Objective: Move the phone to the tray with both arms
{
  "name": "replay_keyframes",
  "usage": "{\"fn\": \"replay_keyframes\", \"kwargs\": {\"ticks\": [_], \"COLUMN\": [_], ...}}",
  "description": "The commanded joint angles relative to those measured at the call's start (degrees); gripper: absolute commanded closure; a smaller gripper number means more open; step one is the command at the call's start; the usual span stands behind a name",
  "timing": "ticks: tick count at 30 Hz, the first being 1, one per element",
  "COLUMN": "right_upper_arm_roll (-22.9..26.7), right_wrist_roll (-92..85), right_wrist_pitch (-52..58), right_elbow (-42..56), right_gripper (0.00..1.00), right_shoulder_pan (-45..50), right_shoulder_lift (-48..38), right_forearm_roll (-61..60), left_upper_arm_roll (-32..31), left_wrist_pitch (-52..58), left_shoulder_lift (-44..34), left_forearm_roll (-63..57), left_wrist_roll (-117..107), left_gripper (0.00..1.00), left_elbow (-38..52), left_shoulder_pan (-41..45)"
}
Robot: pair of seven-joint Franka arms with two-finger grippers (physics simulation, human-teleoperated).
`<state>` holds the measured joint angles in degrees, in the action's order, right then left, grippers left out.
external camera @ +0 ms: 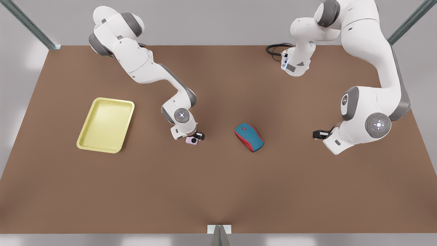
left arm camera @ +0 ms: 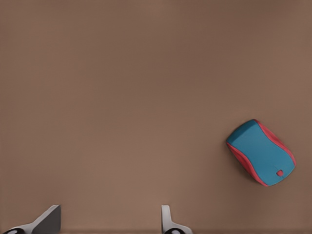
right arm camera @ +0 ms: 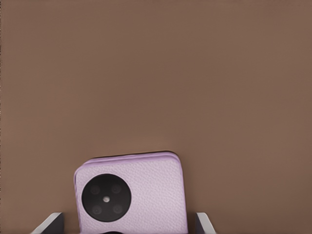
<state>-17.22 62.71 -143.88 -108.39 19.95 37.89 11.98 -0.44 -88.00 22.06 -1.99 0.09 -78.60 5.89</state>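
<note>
Front view: right gripper [external camera: 195,137] bent low over phone [external camera: 192,140].

Left end effector [left arm camera: 111,220] fingertips spread apart over bare brown table [left arm camera: 122,87]; teal-and-red mouse [left arm camera: 261,152] lies well apart.

You've got a plain brown table [external camera: 218,191] here with three loose things sitting on it. The yellow tray [external camera: 89,146] is toward the front view's left, the little pink phone [external camera: 191,140] is near the middle, and a teal-and-red mouse [external camera: 249,137] lies just to its right.
</note>
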Motion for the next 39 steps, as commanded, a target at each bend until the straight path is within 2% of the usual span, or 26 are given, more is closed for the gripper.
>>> {"fn": "replay_keyframes", "kwargs": {"ticks": [1, 5, 7, 9, 12, 23, 30, 32, 37, 38, 39], "right_upper_arm_roll": [-0.01, -0.01, -0.01, -0.01, -0.01, -0.01, 0.34, 3.77, 10.18, 12.64, 14.67], "right_wrist_roll": [-2.24, -2.24, -2.06, -2.06, -2.06, -3.03, -15.42, -25.78, -42.4, -51.25, -54.87], "right_wrist_pitch": [-0.79, -0.79, -0.79, -0.79, -0.79, 0.53, 11.08, 11.34, 12.05, 12.05, 12.57], "right_elbow": [0.02, 0.02, 0.11, 0.02, 0.02, 0.11, -1.21, -4.02, -11.4, -13.86, -15.18], "right_gripper": [0.01, 0.07, 0.07, 0.16, 0.21, 0.24, 0.24, 0.24, 0.24, 0.24, 0.24], "right_shoulder_pan": [0.0, 0.0, 0.0, 0.0, 0.0, -0.35, -5.62, -6.32, -12.03, -13.35, -13.79], "right_shoulder_lift": [0.34, 0.34, 0.34, 0.34, 0.43, -3.0, -10.03, -12.58, -18.9, -20.66, -22.07], "right_forearm_roll": [-0.03, -0.03, -0.03, -0.03, -0.03, -0.03, -1.17, -6.18, -6.53, -11.7, -11.98], "left_upper_arm_roll": [0.0, 0.0, 0.0, 0.0, 0.0, 0.09, 0.09, 0.09, 0.09, 0.09, 0.09], "left_wrist_pitch": [0.02, -0.07, -0.07, -0.07, -0.07, -0.77, -0.6, -0.69, -0.77, -0.77, -0.77], "left_shoulder_lift": [0.0, 0.26, 0.26, 0.26, 0.26, 0.61, 0.35, 0.35, 0.52, 0.52, 0.52], "left_forearm_roll": [-0.04, -0.04, -0.04, -0.04, -0.04, 0.05, 0.05, 0.05, 0.14, 0.14, 0.14], "left_wrist_roll": [0.52, 0.52, 0.52, 0.52, 0.52, 0.52, 0.52, 0.52, 0.52, 0.52, 0.52], "left_gripper": [0.0, 0.0, 0.0, 0.0, 0.0, 0.0, 0.0, 0.0, 0.0, 0.0, 0.0], "left_elbow": [0.03, 0.03, 0.03, 0.03, 0.03, 0.12, 0.12, 0.12, 0.12, 0.12, 0.12], "left_shoulder_pan": [0.0, 0.0, 0.0, 0.0, 0.0, 0.0, 0.09, 0.0, 0.0, 0.0, 0.0]}}
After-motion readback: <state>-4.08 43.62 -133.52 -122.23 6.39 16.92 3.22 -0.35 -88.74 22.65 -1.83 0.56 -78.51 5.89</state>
